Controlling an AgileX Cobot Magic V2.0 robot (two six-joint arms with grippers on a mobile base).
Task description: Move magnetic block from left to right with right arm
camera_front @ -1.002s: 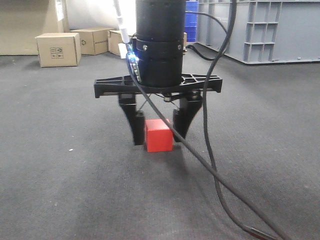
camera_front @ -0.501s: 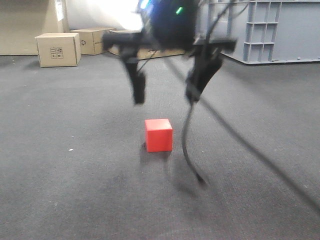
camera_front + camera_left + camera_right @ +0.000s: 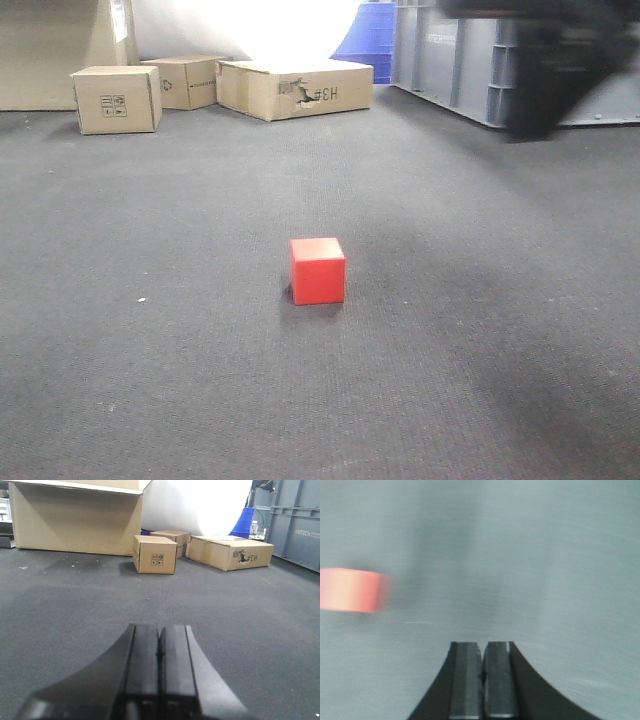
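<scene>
We see the matte red magnetic block (image 3: 318, 270) alone on dark woven carpet (image 3: 150, 380). Right end effector (image 3: 482, 652) fingers pressed together, empty, blurred; left end effector (image 3: 160, 652) likewise closed, empty.

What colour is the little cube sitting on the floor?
The magnetic block is plain bright red. The exterior front-facing view shows it best.
</scene>
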